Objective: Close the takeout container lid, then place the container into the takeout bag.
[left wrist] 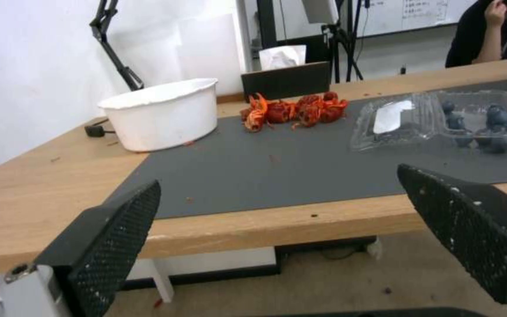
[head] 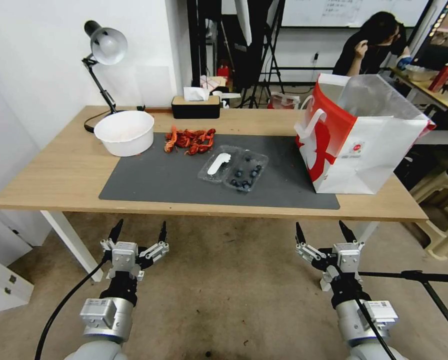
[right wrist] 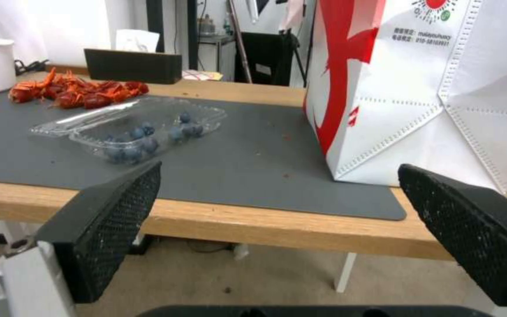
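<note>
Lying open on the grey mat (head: 184, 185) — takeout container (head: 234, 167), lid (head: 217, 163) unfolded; takeout bag (head: 359, 145) beside. Nothing done; left gripper (head: 139, 235), right gripper (head: 324, 235) spread wide, empty — short of mat.

White bowl (head: 124, 132) sits at the grey mat's (head: 174, 180) far left corner, red crayfish (head: 190, 140) heaped just beside it. Behind, a black tissue box (head: 195, 106) and a desk lamp (head: 103, 55) stand on the wooden table (head: 49, 170).
</note>
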